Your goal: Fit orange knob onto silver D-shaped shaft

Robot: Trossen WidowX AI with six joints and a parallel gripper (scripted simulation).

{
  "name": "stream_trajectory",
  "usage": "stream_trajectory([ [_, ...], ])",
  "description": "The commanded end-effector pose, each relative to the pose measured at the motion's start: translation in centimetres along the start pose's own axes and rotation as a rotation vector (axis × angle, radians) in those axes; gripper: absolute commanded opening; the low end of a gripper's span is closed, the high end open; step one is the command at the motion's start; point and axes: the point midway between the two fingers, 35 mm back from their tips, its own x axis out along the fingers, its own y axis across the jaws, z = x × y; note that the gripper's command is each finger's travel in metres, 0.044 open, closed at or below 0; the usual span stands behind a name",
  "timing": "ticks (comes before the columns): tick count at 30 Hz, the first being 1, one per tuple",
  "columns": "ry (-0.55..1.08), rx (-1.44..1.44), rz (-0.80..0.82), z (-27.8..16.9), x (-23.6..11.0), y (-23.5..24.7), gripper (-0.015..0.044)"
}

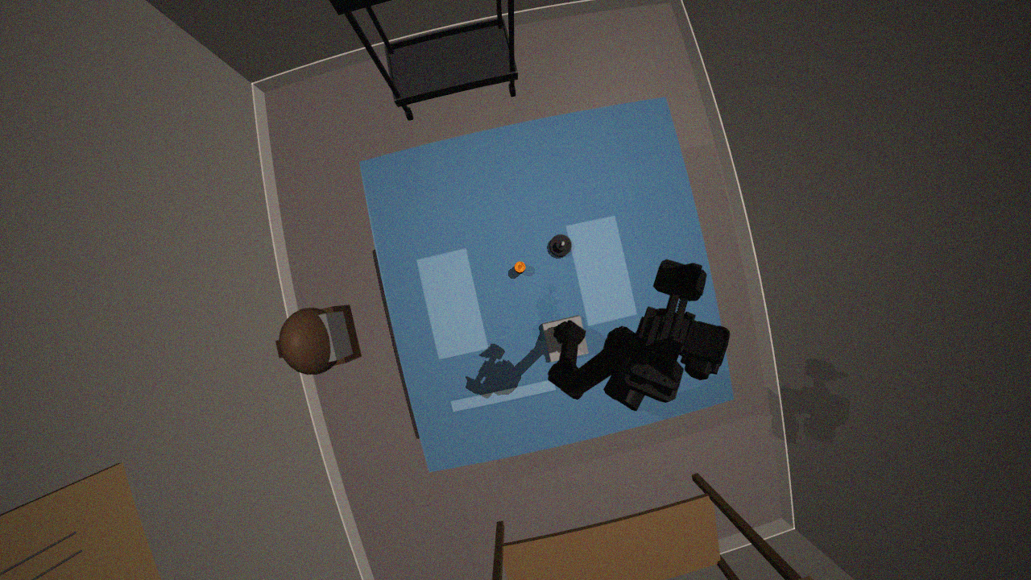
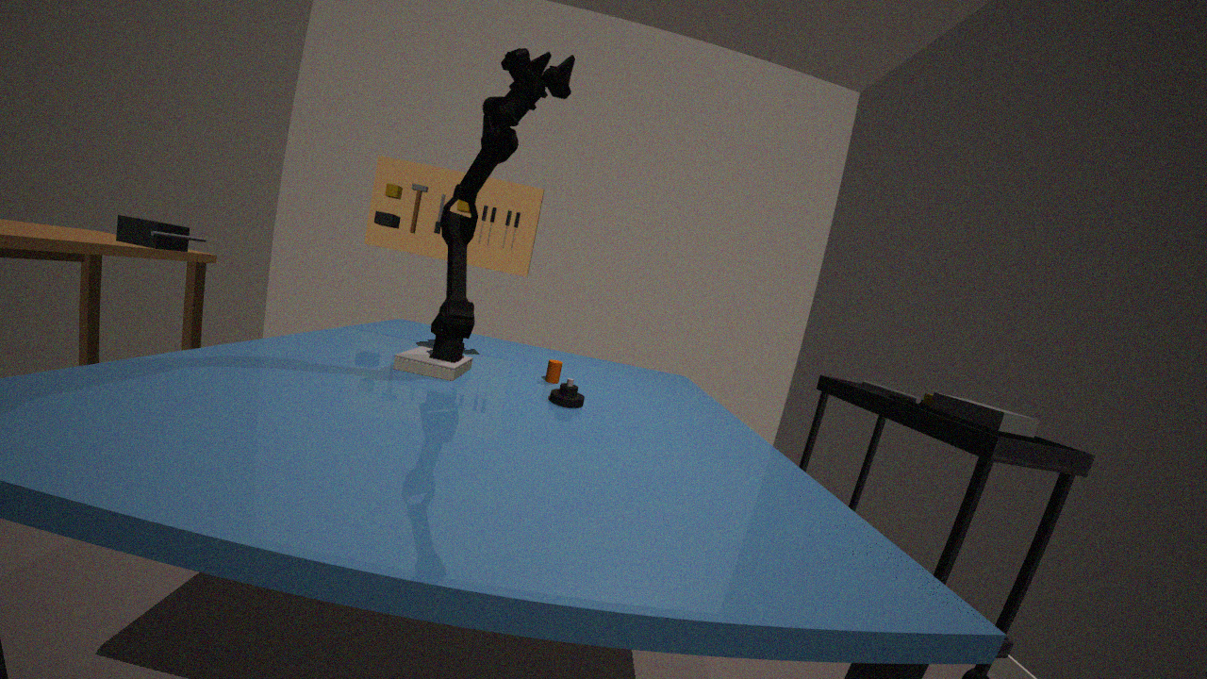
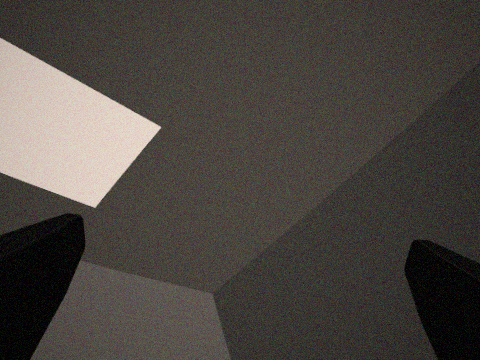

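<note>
The small orange knob (image 1: 519,267) (image 2: 553,371) stands upright on the blue table (image 1: 504,165) (image 2: 506,506), ahead of the arm's white base plate (image 2: 432,363). The black round pedestal (image 1: 558,246) (image 2: 566,396) with the short silver shaft (image 2: 570,383) sits close beside the knob, apart from it. My gripper (image 1: 679,278) (image 2: 558,72) (image 3: 248,244) is open and empty. It is raised high above the table, far from the knob and the pedestal, and points upward. The wrist view shows only the two black fingertips, the walls and the ceiling.
A black side table (image 1: 450,64) (image 2: 970,422) stands off the table's far edge. A wooden table (image 2: 84,244) and a tool board (image 2: 405,210) are behind the arm. A chair (image 1: 316,338) stands at one side.
</note>
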Motion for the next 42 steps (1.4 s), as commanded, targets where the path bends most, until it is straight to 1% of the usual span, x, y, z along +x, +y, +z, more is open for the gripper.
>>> stream_trajectory([
  [1, -0.008, -0.015, -0.125, -0.2, -0.1, -5.5, 0.0440],
  [7, 0.020, -0.043, -0.263, -1.6, -0.5, -10.9, 0.0440],
  [11, 0.074, -0.055, -0.394, -3.9, -1.4, -15.3, 0.0440],
  [18, 0.208, -0.085, -0.569, -8.5, -3.4, -20.8, 0.0440],
  [25, 0.428, -0.148, -0.701, -15.2, -6.4, -25.9, 0.0440],
  [29, 0.590, -0.194, -0.773, -19.4, -9.1, -28.4, 0.0440],
  [35, 0.957, -0.290, -0.863, -27.0, -15.5, -31.4, 0.0440],
  [38, 1.163, -0.337, -0.869, -30.5, -19.1, -31.9, 0.0440],
  [42, 1.455, -0.387, -0.830, -34.9, -24.4, -31.3, 0.0440],
])
